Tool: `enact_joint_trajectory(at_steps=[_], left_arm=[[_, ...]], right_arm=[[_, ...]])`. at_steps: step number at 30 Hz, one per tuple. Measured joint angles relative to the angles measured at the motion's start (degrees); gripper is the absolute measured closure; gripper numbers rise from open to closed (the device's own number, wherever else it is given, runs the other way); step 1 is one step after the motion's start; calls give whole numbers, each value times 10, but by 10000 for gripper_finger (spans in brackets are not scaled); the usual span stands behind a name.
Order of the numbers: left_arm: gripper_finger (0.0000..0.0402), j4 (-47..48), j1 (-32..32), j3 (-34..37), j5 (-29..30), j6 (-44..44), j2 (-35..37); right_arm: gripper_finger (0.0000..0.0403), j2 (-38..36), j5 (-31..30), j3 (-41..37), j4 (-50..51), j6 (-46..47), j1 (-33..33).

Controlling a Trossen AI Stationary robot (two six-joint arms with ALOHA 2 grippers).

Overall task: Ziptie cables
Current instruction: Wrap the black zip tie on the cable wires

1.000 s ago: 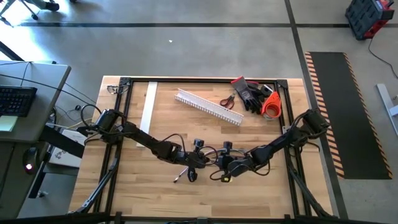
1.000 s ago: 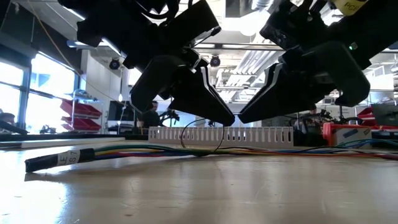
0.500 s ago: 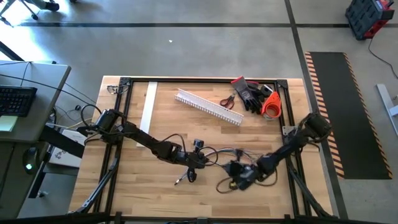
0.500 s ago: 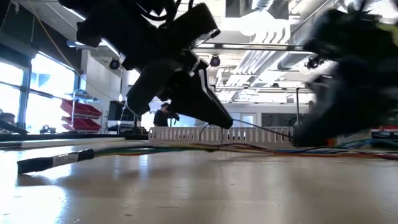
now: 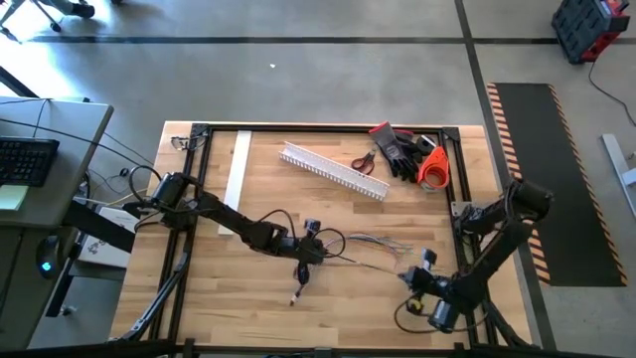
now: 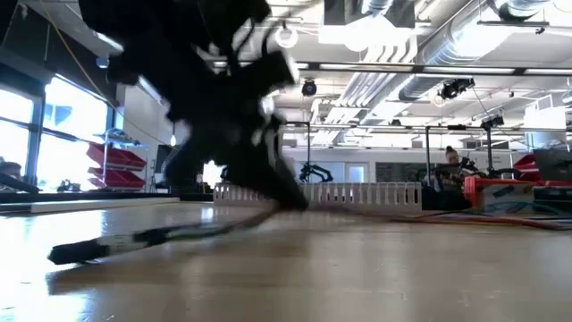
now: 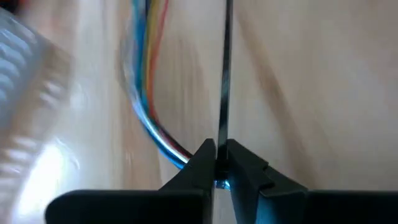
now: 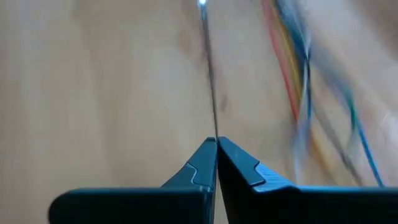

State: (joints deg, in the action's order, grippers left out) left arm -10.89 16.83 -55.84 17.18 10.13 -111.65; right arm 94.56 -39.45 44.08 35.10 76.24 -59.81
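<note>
From above, the left hand [image 5: 316, 249] sits near the middle of the wooden table [image 5: 258, 303], at the cables [image 5: 373, 244] that splay out toward the right, while the right hand [image 5: 412, 278] is drawn back near the table's front right corner, with the white comb-toothed duct [image 5: 333, 171] lying far behind. In the low view the cables' near left end hangs clear of the table under the blurred left arm. In the wrist views both hands are pressed together — the left hand [image 7: 219, 163] on a thin dark strip [image 7: 225, 74] beside the coloured cables [image 7: 146, 81], the right hand [image 8: 216, 152] on a thin strip [image 8: 210, 81] too.
</note>
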Motion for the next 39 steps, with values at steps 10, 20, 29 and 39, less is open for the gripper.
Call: enact_joint_trajectory(at_steps=[10,20,29,39], left_arm=[[394,-16,1,-1,-8,-5,2],[394,-14,1,0,-13,-10,2],[394,-19,1,-1,-10,-14,2],[394,-29,1,-1,-13,-21,2]], right_arm=[[401,-42,-41,0,-20,-76,20],[270,-38,-5,1,-358,-508,174],[218,69,138,1,-493,-627,326],[274,131,157,1,-572,-648,366]])
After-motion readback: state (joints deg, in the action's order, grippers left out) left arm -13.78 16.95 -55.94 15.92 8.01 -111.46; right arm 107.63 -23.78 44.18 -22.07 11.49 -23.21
